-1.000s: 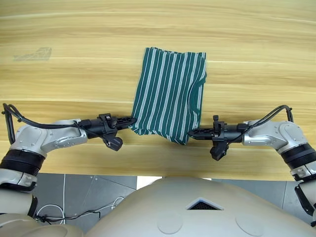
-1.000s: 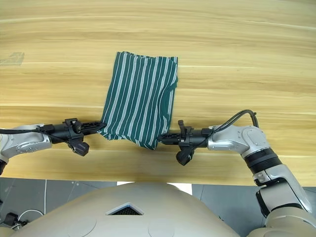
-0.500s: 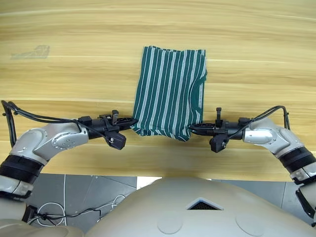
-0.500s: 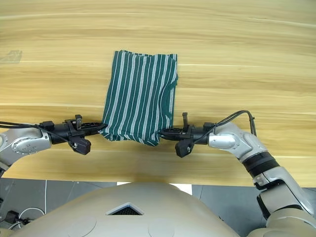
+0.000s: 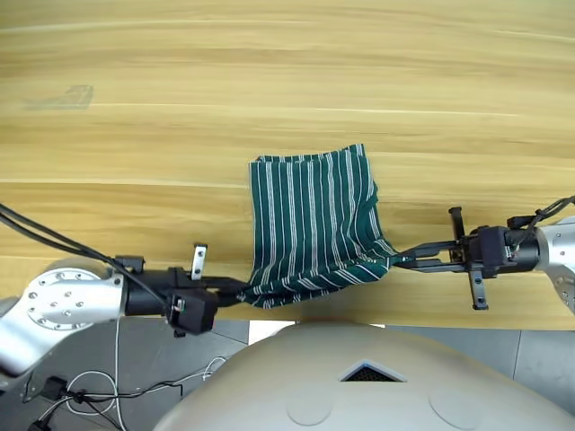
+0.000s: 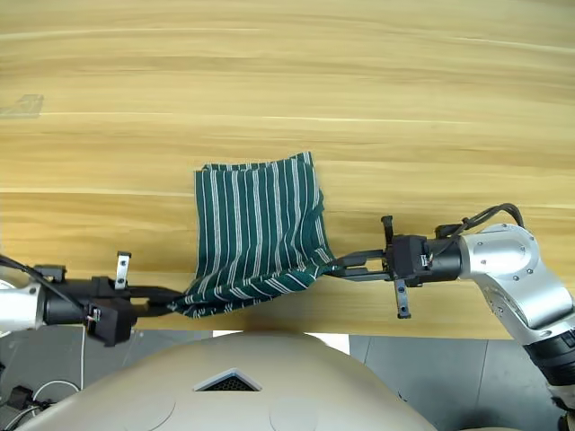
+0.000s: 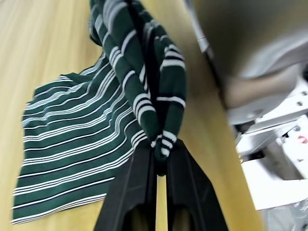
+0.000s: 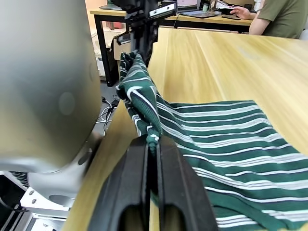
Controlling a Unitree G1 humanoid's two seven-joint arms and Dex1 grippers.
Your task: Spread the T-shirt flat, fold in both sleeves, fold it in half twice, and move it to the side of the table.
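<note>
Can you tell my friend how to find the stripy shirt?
Look at the long wooden table, near the middle of its front edge. The T-shirt lies there, its near corners pinched by the left gripper and right gripper. It is cloth, dark green with thin white stripes, unlike the black grippers.

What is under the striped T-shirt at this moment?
The wooden table lies under the far part of the T-shirt. The left claw and right claw hold its near edge up. Anything beneath the cloth is covered.

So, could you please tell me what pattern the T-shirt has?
The T-shirt is dark green with thin white stripes, clearest in the left eye view.
</note>
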